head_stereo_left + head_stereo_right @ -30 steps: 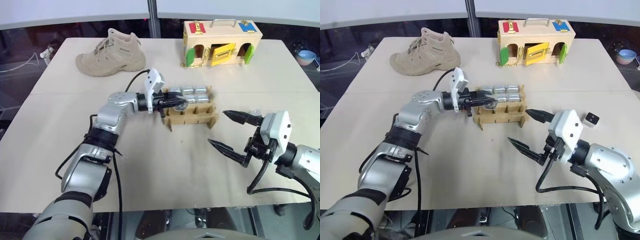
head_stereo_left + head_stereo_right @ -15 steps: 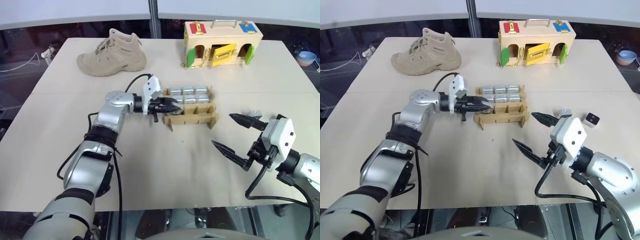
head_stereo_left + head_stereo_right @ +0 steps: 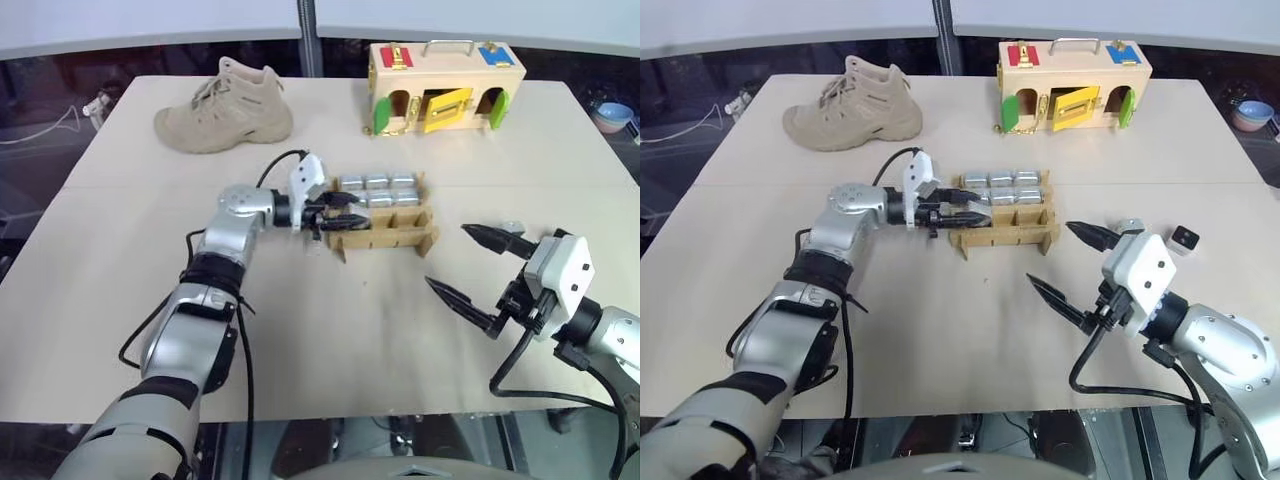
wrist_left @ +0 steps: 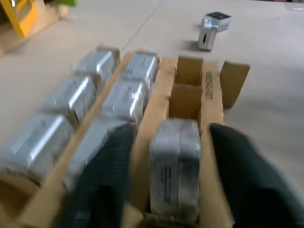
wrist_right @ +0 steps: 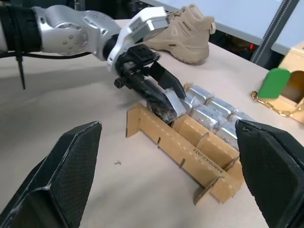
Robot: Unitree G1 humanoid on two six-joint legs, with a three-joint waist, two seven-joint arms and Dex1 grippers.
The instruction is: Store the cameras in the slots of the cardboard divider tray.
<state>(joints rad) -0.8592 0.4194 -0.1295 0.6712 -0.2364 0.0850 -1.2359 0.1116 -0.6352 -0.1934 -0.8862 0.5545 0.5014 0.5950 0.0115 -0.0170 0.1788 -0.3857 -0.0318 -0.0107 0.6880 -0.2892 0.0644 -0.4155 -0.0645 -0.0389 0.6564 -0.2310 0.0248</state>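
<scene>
A tan boot (image 3: 222,106) sits at the table's (image 3: 120,250) far left, clear of the work. Right of it, the left gripper (image 3: 338,206) reaches level into the left end of the cardboard divider tray (image 3: 385,240), its two black fingers parted on either side of a camera (image 4: 175,168) standing upright in the nearest row's end slot. The fingers flank that camera without visibly clamping it, which suggests a release once the block is seated. Six more silver cameras (image 3: 378,190) fill the two farther rows, and the other two near slots look empty. Behind the tray stands a wooden latch box (image 3: 444,85). Farther right, the right gripper (image 3: 1072,262) hovers over bare table, jaws spread wide and holding nothing, apparently waiting its turn. Beyond it lie two loose cameras (image 3: 1183,238), near the table's right edge, not yet stored.
</scene>
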